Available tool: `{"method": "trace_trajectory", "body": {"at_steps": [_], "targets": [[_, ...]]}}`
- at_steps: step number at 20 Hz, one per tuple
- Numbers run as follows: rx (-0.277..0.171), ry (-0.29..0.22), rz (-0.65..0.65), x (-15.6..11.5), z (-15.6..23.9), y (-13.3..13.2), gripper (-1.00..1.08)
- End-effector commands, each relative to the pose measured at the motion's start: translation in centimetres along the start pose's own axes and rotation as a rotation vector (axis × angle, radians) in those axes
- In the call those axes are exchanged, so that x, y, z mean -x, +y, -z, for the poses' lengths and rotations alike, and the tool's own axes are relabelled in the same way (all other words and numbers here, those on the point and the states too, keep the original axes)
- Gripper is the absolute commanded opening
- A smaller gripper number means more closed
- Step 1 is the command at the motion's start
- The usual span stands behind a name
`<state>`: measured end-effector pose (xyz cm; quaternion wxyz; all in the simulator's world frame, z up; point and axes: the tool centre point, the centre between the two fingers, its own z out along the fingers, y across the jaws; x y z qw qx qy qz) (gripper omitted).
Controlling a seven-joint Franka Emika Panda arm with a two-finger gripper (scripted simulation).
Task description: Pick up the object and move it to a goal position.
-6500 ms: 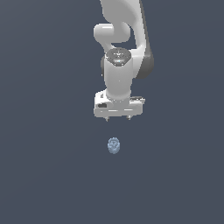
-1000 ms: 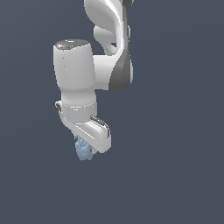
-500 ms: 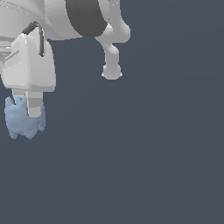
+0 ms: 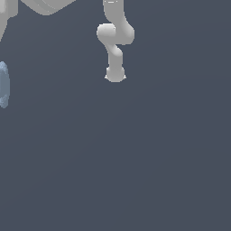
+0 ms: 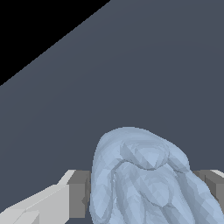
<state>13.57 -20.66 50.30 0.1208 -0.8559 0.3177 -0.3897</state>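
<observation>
Sitting between the 2 grey fingers (image 5: 78, 194) of the end effector (image 5: 146, 197), the object (image 5: 144, 179) is filling much of the wrist view — a pale blue-grey lump with a bumpy, folded top. The fingers are pressing against its flanks on both sides, so the end effector is pinching the object. Behind it the dark slate surface (image 5: 131, 74) is stretching away, with black beyond its edge. In the exterior view, only a sliver of the object (image 4: 3, 85) is showing at the left edge, cut off by the frame, with bits of the white arm (image 4: 45, 5) poking in above it. Farther back, the arm's base column (image 4: 115, 40) is standing well apart from the object — upright on the surface (image 4: 149, 158).
</observation>
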Motion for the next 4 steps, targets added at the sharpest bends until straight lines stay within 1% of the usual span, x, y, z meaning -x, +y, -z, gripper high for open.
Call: {"method": "trace_trajectory", "body": {"at_steps": [1,4], "targets": [[-0.01,0.008,0.0,-0.45,0.55,0.0,-1.0],[-0.012,0.009,-0.001,-0.53,0.64,0.04,-1.0]]}}
